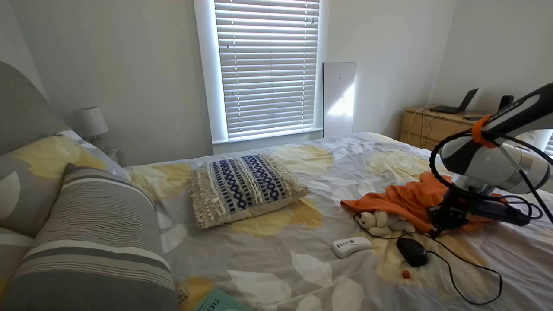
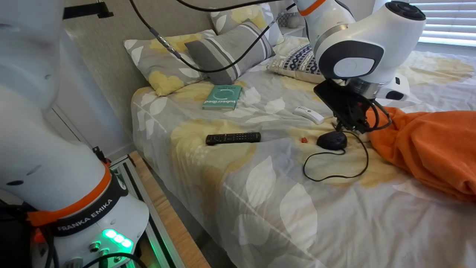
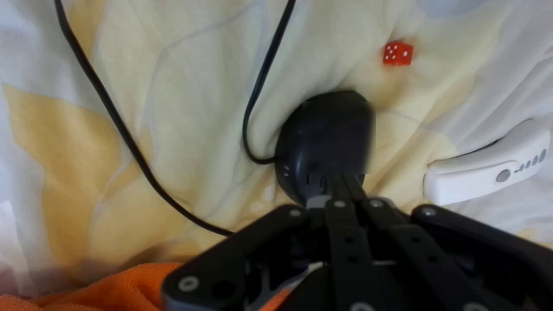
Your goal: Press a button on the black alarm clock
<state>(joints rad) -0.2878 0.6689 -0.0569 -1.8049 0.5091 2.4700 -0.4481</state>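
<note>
The black alarm clock (image 1: 411,252) is small and rounded and lies on the bed with a thin black cord (image 1: 451,276). It also shows in an exterior view (image 2: 332,141) and in the wrist view (image 3: 290,142), where part of its top is blurred. My gripper (image 3: 346,181) points down with its fingers together and nothing seen between them. In the wrist view the fingertips overlap the clock's near edge. In an exterior view the gripper (image 2: 339,127) is just above the clock's far side. I cannot tell whether they touch.
A white remote-like object (image 3: 488,168) and a red die (image 3: 398,53) lie near the clock. An orange cloth (image 2: 438,145) and a white plush toy (image 1: 380,222) are beside the gripper. A black remote (image 2: 233,138), a green book (image 2: 222,97) and pillows (image 1: 248,185) lie farther off.
</note>
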